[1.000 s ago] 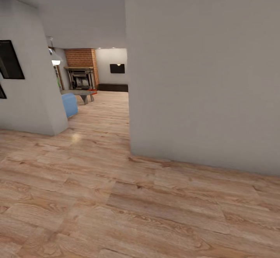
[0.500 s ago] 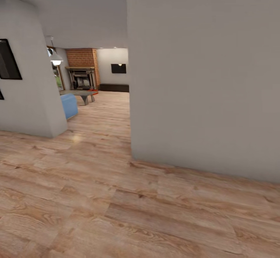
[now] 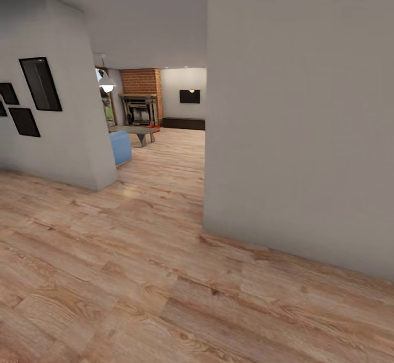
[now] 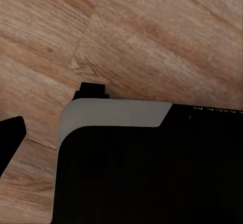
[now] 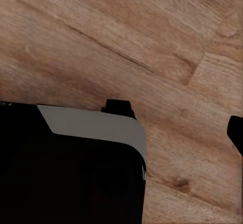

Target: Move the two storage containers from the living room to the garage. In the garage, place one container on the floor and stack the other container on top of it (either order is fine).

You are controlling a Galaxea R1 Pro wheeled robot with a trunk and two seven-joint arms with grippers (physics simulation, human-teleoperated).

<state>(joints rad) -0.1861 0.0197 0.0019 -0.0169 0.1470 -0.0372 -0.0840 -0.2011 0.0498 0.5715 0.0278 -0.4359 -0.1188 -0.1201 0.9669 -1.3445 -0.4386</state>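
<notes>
Ahead, a passage of wood floor (image 3: 158, 188) runs between a left wall corner (image 3: 104, 182) and a big right wall edge (image 3: 206, 188) into the living room (image 3: 164, 106). Something orange-red (image 3: 156, 127), perhaps a container, shows beside its low table (image 3: 137, 130). Gripper states: both open.

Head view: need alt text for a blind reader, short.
A hallway of light wood-plank floor with a large blank cream wall on the right. Through the opening left of it lies a living room with a brick fireplace, a low table and a blue sofa end. Dark picture frames hang on the left wall.
</notes>
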